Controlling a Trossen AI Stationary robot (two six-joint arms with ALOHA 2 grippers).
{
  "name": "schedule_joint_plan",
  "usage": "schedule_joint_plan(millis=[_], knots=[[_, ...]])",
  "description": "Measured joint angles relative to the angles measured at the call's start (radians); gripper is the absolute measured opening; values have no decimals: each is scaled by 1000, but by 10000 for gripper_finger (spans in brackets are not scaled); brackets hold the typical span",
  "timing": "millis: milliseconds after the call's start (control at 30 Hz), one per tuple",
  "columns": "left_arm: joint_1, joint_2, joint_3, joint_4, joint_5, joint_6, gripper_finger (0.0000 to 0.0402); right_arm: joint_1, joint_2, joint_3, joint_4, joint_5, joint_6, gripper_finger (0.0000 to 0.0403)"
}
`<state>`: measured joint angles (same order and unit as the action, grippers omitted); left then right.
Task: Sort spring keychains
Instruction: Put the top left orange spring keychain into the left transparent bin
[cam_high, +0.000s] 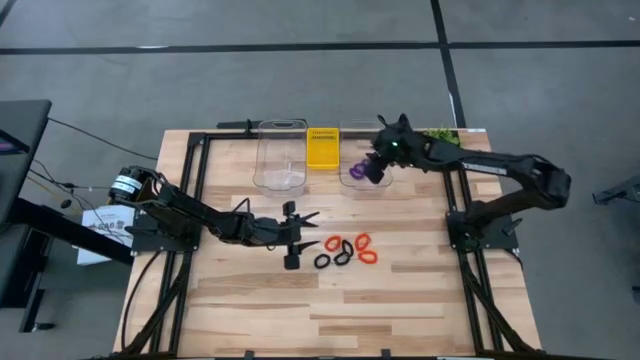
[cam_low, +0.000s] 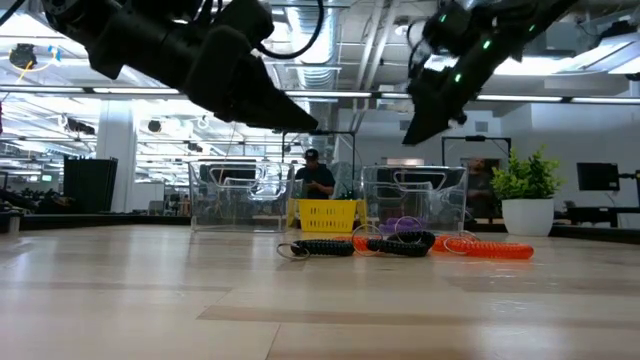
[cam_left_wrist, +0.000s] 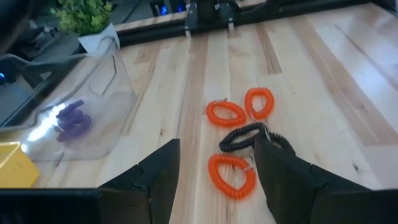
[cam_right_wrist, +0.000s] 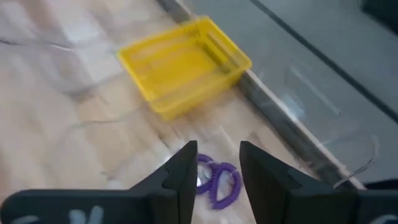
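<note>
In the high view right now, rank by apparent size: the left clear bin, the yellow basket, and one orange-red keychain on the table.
1. Left clear bin, the largest.
2. Yellow basket, clearly smaller than the bin.
3. Orange-red keychain, by far the smallest.
The overhead camera sees all three at table level, so nearness hardly skews this.

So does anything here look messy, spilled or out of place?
Nothing stands out. The orange and black keychains lie in a loose cluster on the table, unsorted. Purple ones sit inside the right clear bin, below the open right gripper. The bins and yellow basket stand upright.
</note>
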<state>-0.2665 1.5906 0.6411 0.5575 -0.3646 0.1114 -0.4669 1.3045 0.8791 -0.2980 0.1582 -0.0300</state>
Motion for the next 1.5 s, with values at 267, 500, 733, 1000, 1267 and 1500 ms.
schedule_joint_plan(millis=[267, 500, 733, 1000, 1267, 1500], knots=[[29, 0, 0, -61, 132, -42, 204, 231, -252, -107, -5, 8, 16, 99], [66, 23, -21, -63, 210, -68, 204, 547, -419, -316, 111, 128, 136, 99], [113, 166, -4, 53, 292, -67, 204, 817, -383, -455, 336, 232, 204, 99], [135, 264, 60, 57, 295, -64, 204, 910, -223, -470, 368, 239, 222, 99], [136, 284, 107, 65, 279, -125, 204, 863, -150, -443, 362, 237, 225, 99], [140, 284, 107, 62, 234, -182, 204, 866, -160, -420, 364, 234, 224, 99]])
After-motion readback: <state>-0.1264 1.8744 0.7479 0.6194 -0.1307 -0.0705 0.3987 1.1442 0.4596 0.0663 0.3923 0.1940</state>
